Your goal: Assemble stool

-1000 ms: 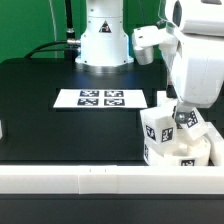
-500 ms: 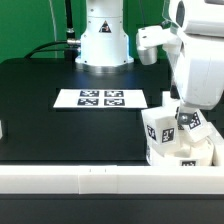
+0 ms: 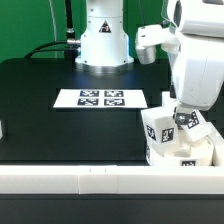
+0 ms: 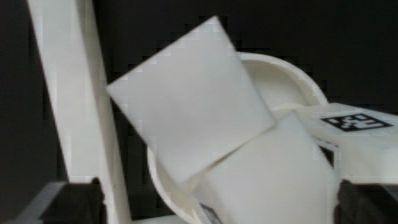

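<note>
— So, where does everything sit?
— The black table (image 3: 40, 90) takes up most of the exterior view, and the arm (image 3: 195, 60) comes down at that view's right. A long rail (image 3: 80, 178) runs along the near edge. The marker board (image 3: 100, 98) lies mid-table. The seat (image 3: 165, 152) sits in the corner just beside the rail, with a leg (image 3: 192, 125) and a second leg (image 3: 156, 126) propped on it, both tilted.
— And the gripper?
— The gripper (image 3: 182, 112) is right at the leg. In the wrist view the leg fills the space ahead, with the seat's rim behind it. The jaws are slack, not clamped on it.
— How will the leg handle?
— It looks like rigid, light plastic, smooth enough to slip. I'd take it squarely on two flat opposite faces, because a tilted block may twist.
— Is there room to move?
— It's tight. The rail and the second leg are both close. Straight up looks freest, then out toward the marker board.
</note>
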Controlling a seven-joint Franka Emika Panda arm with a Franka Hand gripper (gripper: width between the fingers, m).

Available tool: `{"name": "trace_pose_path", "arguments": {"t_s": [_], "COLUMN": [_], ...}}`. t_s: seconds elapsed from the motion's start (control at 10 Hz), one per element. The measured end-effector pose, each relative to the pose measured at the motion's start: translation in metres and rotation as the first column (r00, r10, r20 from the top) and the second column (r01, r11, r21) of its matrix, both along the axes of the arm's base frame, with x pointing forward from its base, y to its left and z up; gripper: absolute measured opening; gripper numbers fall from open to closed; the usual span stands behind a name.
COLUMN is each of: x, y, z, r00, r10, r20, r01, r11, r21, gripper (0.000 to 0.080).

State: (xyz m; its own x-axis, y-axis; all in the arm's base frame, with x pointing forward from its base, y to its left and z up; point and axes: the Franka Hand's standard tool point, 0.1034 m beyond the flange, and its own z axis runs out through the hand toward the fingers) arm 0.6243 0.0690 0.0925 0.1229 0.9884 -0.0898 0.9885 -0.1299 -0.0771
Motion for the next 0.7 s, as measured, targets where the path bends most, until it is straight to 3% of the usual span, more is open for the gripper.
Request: {"name": "trace_pose_path", "arguments": {"t_s": [0.7], "x": [0.0069], "y": [0.0068], "z": [0.0017], "r00": [1.0], "r10": [0.029], "r20": [0.002], "r01": [-0.029], "r11": [0.999], "r21": [-0.02], "gripper": [0.0649]}}
